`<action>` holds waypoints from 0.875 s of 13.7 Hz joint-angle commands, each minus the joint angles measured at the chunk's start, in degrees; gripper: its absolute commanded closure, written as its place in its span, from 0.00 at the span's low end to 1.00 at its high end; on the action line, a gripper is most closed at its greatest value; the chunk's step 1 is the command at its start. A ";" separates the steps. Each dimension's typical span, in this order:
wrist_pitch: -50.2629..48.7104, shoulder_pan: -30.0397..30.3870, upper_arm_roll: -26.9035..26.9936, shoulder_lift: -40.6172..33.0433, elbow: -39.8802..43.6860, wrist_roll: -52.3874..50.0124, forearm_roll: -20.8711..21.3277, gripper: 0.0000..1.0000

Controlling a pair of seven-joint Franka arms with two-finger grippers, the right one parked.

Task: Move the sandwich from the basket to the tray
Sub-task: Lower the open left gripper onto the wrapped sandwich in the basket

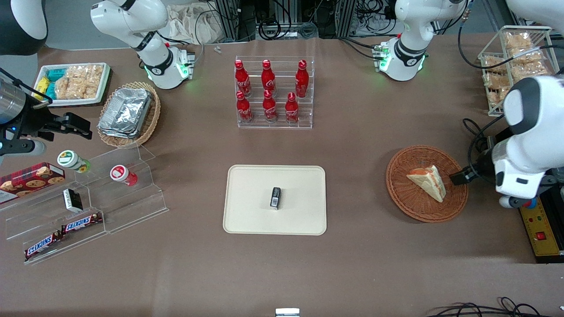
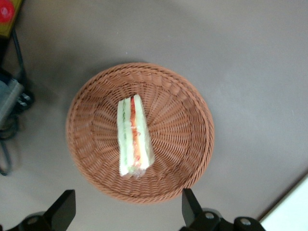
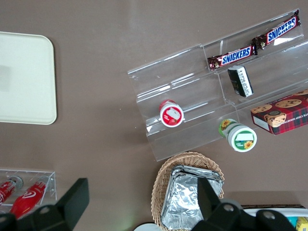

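Note:
The sandwich (image 1: 427,182) is a pale bread wedge with red and green filling; it lies in the reddish-brown wicker basket (image 1: 407,200) toward the working arm's end of the table. In the left wrist view the sandwich (image 2: 134,136) lies in the middle of the basket (image 2: 183,125). My left gripper (image 2: 128,211) hangs above the basket's edge, open and empty, its two black fingertips (image 2: 188,204) wide apart. In the front view the gripper (image 1: 458,178) is at the basket's rim beside the sandwich. The cream tray (image 1: 251,211) lies mid-table, with a small dark packet (image 1: 275,197) on it.
A clear rack of red bottles (image 1: 273,93) stands farther from the front camera than the tray. A yellow control box (image 1: 542,231) and cables lie beside the basket. A wire rack of snacks (image 1: 515,61) stands near the working arm's base. Clear shelves with snacks (image 1: 88,207) lie toward the parked arm's end.

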 commanded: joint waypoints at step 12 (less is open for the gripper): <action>25.61 1.51 0.46 1.29 -20.61 -12.24 1.79 0.00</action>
